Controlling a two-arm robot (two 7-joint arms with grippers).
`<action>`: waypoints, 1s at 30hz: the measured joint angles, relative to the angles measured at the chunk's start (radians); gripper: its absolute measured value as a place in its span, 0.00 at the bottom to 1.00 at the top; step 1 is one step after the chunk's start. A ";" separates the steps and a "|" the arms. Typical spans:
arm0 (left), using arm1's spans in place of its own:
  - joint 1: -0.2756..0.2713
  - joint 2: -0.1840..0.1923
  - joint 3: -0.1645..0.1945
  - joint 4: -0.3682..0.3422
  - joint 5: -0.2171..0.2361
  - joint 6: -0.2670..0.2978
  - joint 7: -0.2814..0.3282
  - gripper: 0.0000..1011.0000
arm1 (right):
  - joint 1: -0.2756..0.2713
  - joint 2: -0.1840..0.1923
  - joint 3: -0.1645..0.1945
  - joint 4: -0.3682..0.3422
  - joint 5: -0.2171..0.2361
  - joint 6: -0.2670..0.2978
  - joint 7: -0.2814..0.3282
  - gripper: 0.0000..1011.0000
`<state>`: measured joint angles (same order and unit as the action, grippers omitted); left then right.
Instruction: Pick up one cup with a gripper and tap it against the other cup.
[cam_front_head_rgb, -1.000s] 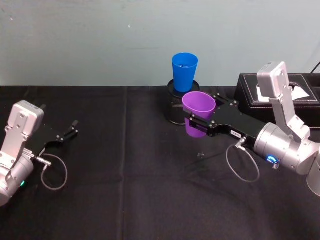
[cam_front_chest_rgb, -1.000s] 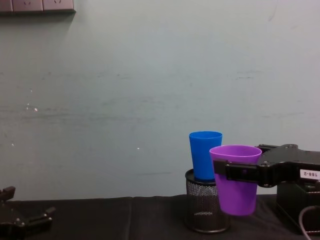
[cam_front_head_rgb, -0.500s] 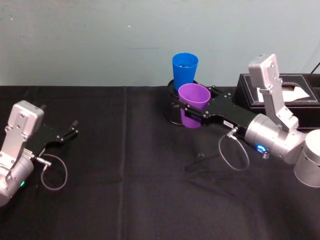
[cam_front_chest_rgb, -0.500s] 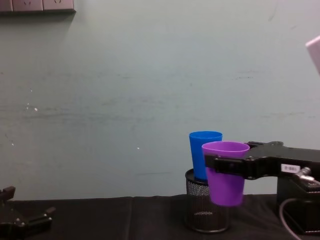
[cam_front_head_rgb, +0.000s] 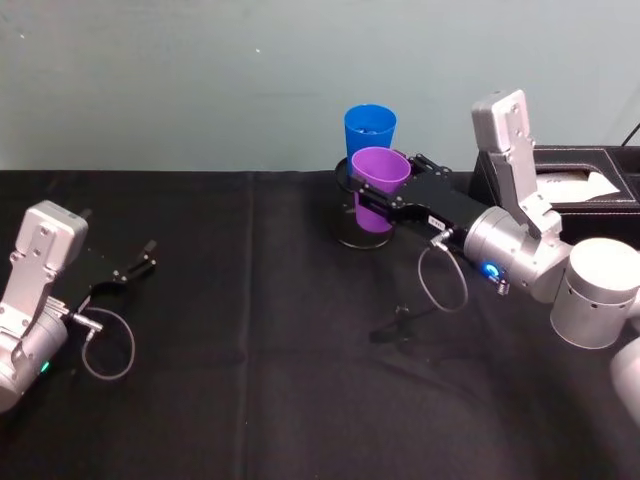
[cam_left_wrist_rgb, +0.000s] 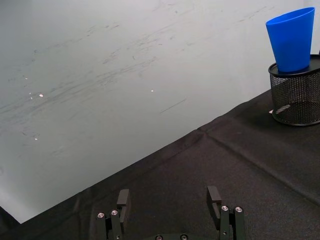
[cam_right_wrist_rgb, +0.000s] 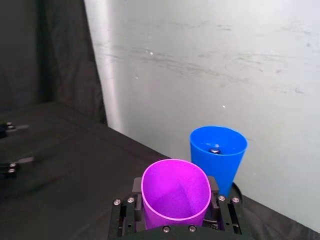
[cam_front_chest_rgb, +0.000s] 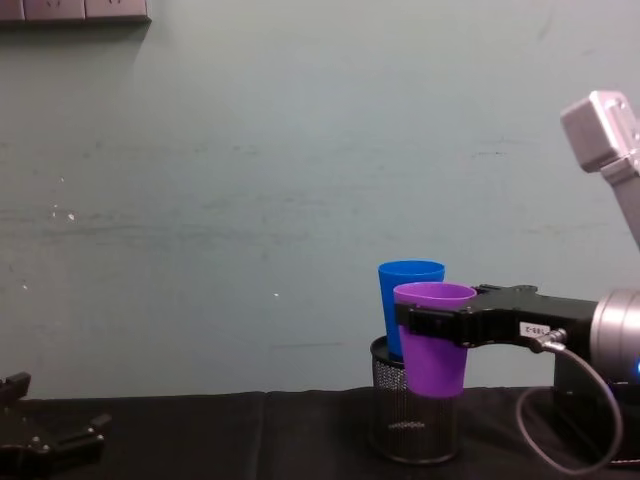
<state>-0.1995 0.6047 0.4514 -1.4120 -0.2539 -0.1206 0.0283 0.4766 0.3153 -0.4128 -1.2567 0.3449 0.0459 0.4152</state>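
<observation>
I have my right gripper (cam_front_head_rgb: 374, 207) clenched on the purple plastic tumbler (cam_front_head_rgb: 379, 176), one black jaw pressed to each side of its wall just under the rim. In the head view the tumbler sits a little right of centre in the upper half of the frame, upright and lifted clear of the black tablecloth (cam_front_head_rgb: 250, 400), directly in front of the blue plastic tumbler (cam_front_head_rgb: 369, 133).

In the chest view the purple tumbler (cam_front_chest_rgb: 433, 345) is at lower right of centre and overlaps the right side of the blue tumbler (cam_front_chest_rgb: 403, 292), with its base hanging in front of the black mesh pen holder (cam_front_chest_rgb: 396, 427). The two cups are right up against each other — whether their walls actually touch, I cannot tell.

The blue tumbler stands upright on top of the mesh pen holder (cam_front_head_rgb: 350, 232). From my right wrist camera I look down into the purple tumbler's open mouth (cam_right_wrist_rgb: 175, 192), with the blue one (cam_right_wrist_rgb: 218, 156) just beyond it and a small dark object lying in its bottom.

My left gripper (cam_front_head_rgb: 141, 262) is held still at the left of the head view, above the cloth, its fingers (cam_left_wrist_rgb: 122, 200) spread apart and holding nothing — well away from both cups. A black tissue box (cam_front_head_rgb: 600, 185) sits at the right edge, behind my right arm.
</observation>
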 joint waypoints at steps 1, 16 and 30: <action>0.000 0.000 0.000 0.000 0.000 0.000 0.000 0.99 | 0.009 -0.008 0.000 0.015 -0.007 -0.004 -0.005 0.73; 0.000 0.000 0.000 0.000 0.000 0.000 0.000 0.99 | 0.104 -0.083 0.029 0.154 -0.070 -0.034 -0.021 0.73; 0.000 0.000 0.000 0.000 0.000 0.000 0.000 0.99 | 0.109 -0.095 0.040 0.159 -0.073 -0.036 -0.011 0.73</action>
<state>-0.1995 0.6047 0.4514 -1.4120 -0.2539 -0.1205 0.0283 0.5857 0.2208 -0.3732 -1.0975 0.2721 0.0100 0.4040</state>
